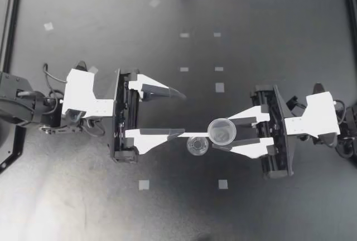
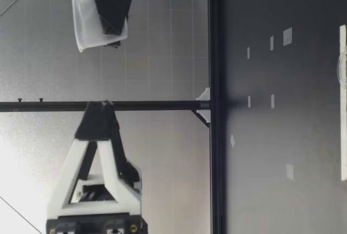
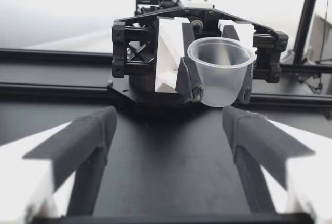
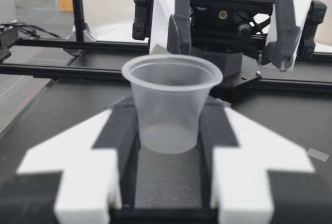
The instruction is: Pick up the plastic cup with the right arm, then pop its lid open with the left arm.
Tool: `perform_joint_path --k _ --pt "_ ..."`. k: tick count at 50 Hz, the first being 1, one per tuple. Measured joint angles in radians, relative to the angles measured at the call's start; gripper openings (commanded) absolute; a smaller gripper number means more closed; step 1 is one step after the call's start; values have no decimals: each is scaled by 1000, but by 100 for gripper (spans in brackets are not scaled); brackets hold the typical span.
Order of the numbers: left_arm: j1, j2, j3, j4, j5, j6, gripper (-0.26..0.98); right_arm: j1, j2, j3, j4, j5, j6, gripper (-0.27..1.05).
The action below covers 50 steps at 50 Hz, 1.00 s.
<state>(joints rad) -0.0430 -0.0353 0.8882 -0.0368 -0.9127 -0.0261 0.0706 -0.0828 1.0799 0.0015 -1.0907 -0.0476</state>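
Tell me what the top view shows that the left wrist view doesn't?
Only the top view: small pale tape squares on the black table. Only the left wrist view: the tapering side of the clear plastic cup. Both: that cup clamped in my right gripper, and my left gripper open.

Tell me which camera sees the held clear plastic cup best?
The right wrist view: the clear round plastic cup fills the middle, rim to base, clamped in my right pincer. The top view shows mostly its rim from above, the left wrist view shows it smaller, and the low view hides part of it behind the pincer.
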Motion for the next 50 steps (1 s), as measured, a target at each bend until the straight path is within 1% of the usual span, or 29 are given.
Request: perform_joint_path --k 50 --pt "-2 9 -2 2 0 0 75 0 3 0 0 12 0 32"
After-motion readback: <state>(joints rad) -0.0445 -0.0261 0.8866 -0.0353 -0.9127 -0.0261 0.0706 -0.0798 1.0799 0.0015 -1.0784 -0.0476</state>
